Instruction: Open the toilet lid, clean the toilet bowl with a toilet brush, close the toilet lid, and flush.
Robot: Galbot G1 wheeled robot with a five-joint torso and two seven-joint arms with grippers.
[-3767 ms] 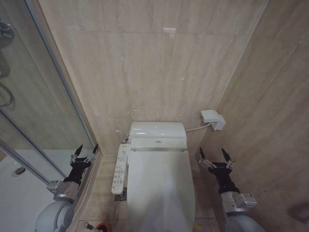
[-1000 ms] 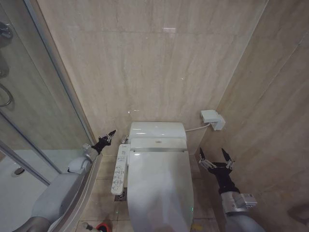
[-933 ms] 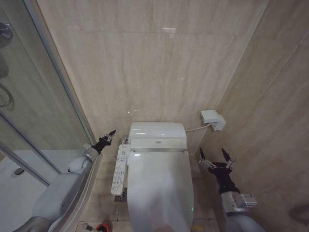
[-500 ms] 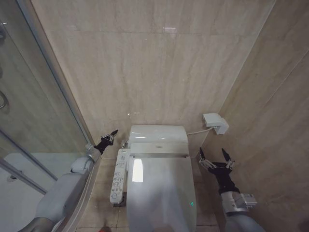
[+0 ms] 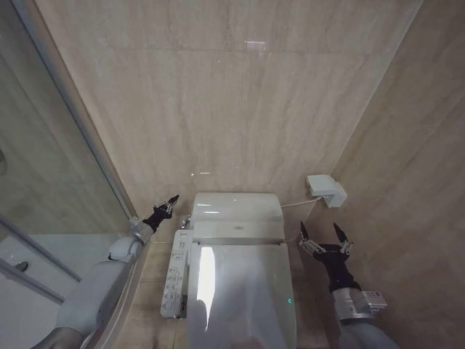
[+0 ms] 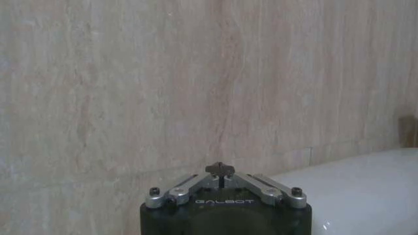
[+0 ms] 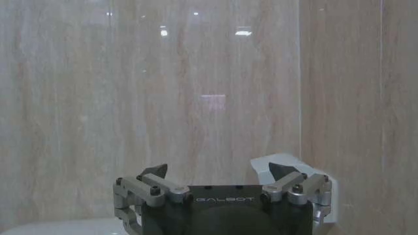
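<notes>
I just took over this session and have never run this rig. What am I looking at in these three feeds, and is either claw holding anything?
You are seeing through a two-armed wheeled robot in a tiled bathroom. The head view looks down at the toilet; its lid is shut and a button panel runs along its left side. The left gripper is shut, holding nothing, and reaches toward the wall left of the tank. The right gripper is open and empty, to the right of the toilet below a white wall box. The other two feeds come from cameras on each wrist, looking past the fingers at the wall. A glass shower screen stands on the left.
</notes>
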